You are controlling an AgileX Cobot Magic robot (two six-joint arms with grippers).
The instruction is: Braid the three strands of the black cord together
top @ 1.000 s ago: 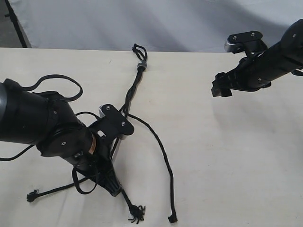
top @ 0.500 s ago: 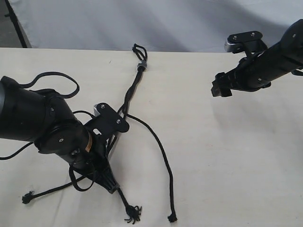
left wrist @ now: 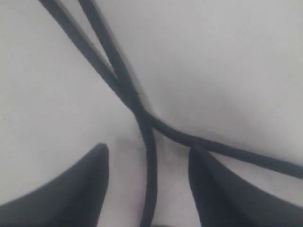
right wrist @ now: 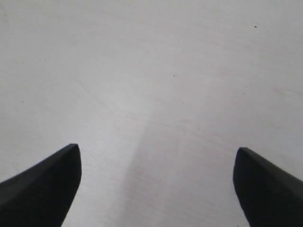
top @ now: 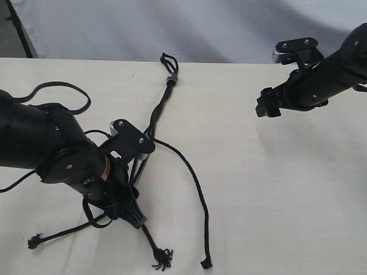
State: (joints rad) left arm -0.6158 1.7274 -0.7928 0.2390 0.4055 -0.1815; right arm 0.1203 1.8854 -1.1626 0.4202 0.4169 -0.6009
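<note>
Soft, even light fills the exterior view; the pale counter [top: 287, 200] is bright without glare, and a faint diffuse shadow lies on it under the right arm [top: 327, 74]. The left wrist view is greyer and out of focus, its strands [left wrist: 142, 116] and left tool [left wrist: 149, 163] blurred. The right tool [right wrist: 156, 161] shows as soft-edged dark silhouettes.

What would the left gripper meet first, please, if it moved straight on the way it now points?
Probably the black strand running between the left gripper's open fingers, near where it crosses another strand; the table lies just behind, though depth is unclear.
</note>
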